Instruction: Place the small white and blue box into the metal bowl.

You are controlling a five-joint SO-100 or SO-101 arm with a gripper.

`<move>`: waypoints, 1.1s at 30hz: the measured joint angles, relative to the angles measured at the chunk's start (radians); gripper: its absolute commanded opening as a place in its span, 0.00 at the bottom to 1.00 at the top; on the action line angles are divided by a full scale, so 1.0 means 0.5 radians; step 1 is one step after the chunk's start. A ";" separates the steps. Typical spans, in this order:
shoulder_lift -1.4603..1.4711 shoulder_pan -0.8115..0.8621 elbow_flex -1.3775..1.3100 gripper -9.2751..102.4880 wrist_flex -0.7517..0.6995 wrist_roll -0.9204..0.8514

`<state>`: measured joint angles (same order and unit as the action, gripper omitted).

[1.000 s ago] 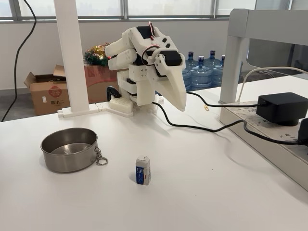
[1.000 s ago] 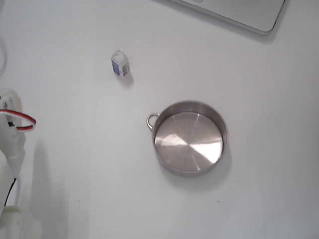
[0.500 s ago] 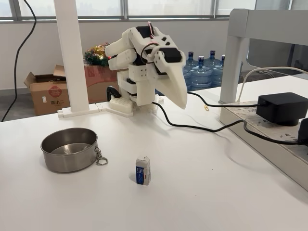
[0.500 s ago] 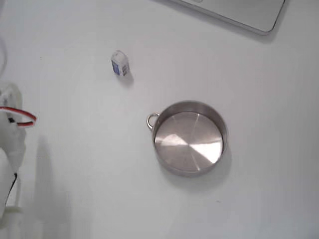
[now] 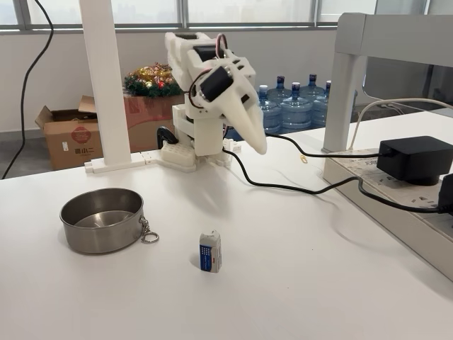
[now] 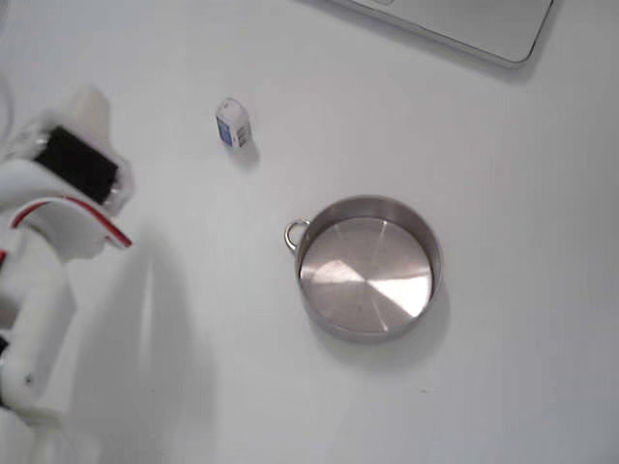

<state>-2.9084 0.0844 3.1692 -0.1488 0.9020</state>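
The small white and blue box (image 5: 210, 251) stands upright on the white table, to the right of the metal bowl (image 5: 106, 239) and a short gap from its ring and chain. From above, the box (image 6: 232, 124) lies up and left of the empty bowl (image 6: 368, 280). My white gripper (image 5: 259, 146) hangs in the air at the back of the table, pointing down and right, well behind the box. Its fingers look shut with nothing between them. In the view from above the gripper (image 6: 89, 97) reaches in from the left edge, left of the box.
A black cable (image 5: 297, 188) runs across the table to a black power adapter (image 5: 414, 159) on a raised ledge at the right. A white post (image 5: 106, 78) stands at the back left. A grey panel (image 6: 464, 24) lies along the top edge.
The arm has unfolded and risen, and the gripper has swung forward. From above it has come much farther in, toward the box. Box and bowl have not moved.
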 measured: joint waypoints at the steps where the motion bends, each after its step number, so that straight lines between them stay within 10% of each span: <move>1: 0.141 0.018 -0.003 0.04 0.153 0.104; 16: 1.939 0.383 -0.021 0.04 1.862 1.071; 33: 2.172 0.402 -0.089 0.04 2.068 1.095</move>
<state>-1.8224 0.2853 3.1247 0.8851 1.4496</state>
